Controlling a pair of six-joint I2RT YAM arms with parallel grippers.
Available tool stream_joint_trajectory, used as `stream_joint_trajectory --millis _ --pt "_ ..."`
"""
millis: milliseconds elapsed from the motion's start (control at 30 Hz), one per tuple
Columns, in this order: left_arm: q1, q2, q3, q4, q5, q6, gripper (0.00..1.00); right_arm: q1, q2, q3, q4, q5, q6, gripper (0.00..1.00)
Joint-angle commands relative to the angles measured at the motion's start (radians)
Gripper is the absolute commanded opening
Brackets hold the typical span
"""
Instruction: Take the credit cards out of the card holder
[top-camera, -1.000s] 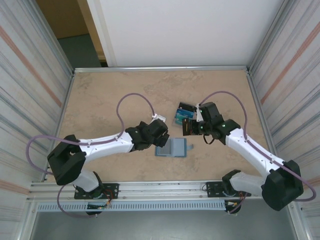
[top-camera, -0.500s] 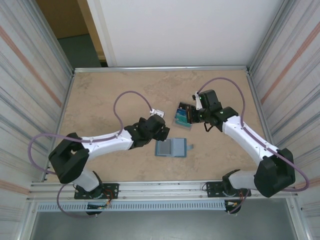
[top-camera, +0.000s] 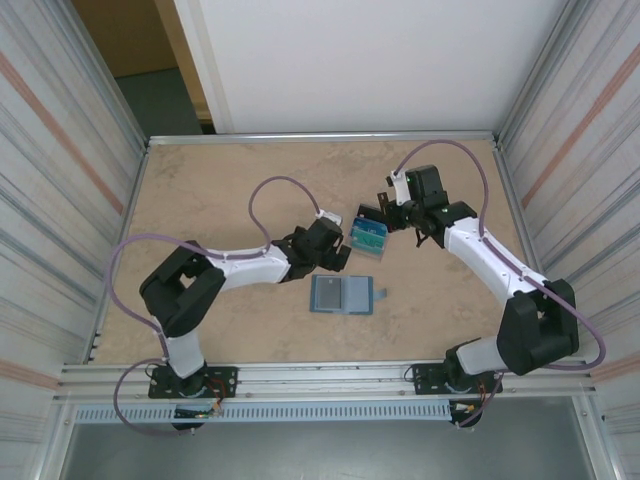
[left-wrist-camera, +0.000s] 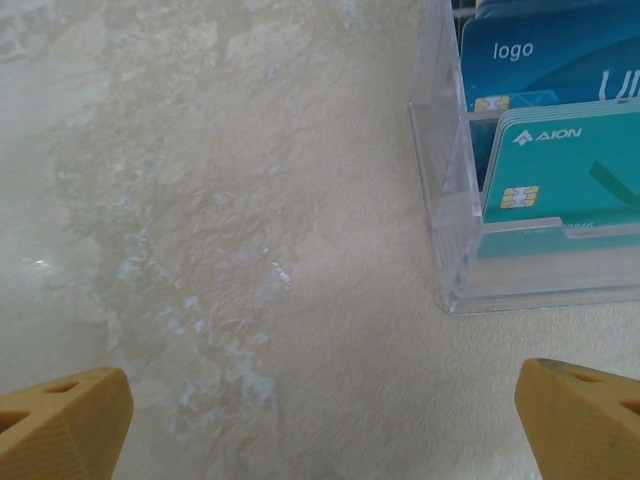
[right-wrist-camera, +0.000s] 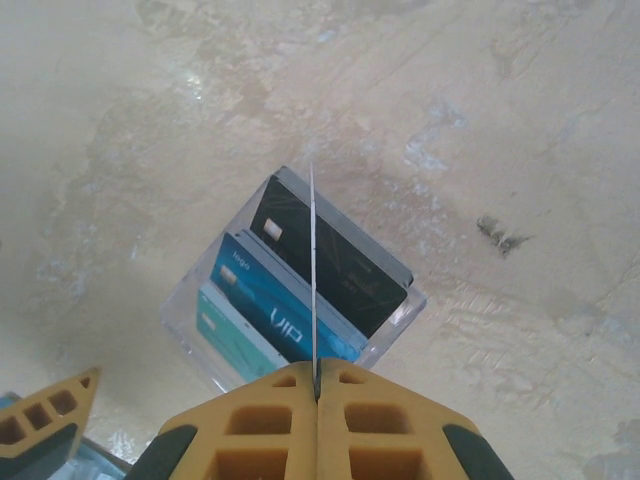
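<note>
Top external view: the card holder (top-camera: 342, 296) lies opened flat on the table (top-camera: 200, 190), near the front centre and apart from both arms. Behind it and slightly right stands a clear stand (top-camera: 368, 240) carrying the credit cards (top-camera: 370, 237). The left gripper (top-camera: 342, 258) sits just left of the stand, pointing toward it. The right gripper (top-camera: 383, 218) is at the stand's far right corner, with a dark card (top-camera: 371, 213) at its tip. Left wrist view: the left gripper (left-wrist-camera: 320, 425) is released, its two orange fingertips (left-wrist-camera: 60, 425) spread wide at the lower corners with bare table between them, touching nothing. The clear stand (left-wrist-camera: 445, 200) is ahead and to the right, with a teal card (left-wrist-camera: 570, 170) upright in the front slot and a blue card (left-wrist-camera: 540, 60) behind it. Right wrist view: the right gripper (right-wrist-camera: 315, 385) is clenched on a thin card (right-wrist-camera: 313, 270), seen edge-on as a pale vertical line above the stand. The stand (right-wrist-camera: 405, 300) below holds a black card (right-wrist-camera: 350, 275), a blue card (right-wrist-camera: 280, 305) and a teal card (right-wrist-camera: 230, 340), in separate rows. One finger of the left gripper (right-wrist-camera: 55, 425) shows at the lower left.
</note>
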Motion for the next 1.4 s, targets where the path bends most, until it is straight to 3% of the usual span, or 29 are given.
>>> stream_joint_trajectory --millis 0,567,967,1367 --pt "0.016 0.031 0.041 0.028 0.031 0.02 0.99 -0.006 0.007 0.032 0.022 -0.046 -0.049 0.0" --pt "0.07 0.129 0.127 0.033 0.099 0.022 0.99 -0.015 0.113 0.092 0.049 0.003 -0.241 0.0" --pt "0.098 0.145 0.149 0.016 0.096 0.012 0.99 -0.042 0.245 0.144 0.061 -0.016 -0.293 0.0" --pt "0.099 0.123 0.143 0.006 0.089 0.012 0.99 -0.055 0.279 0.157 0.013 -0.075 -0.319 0.0"
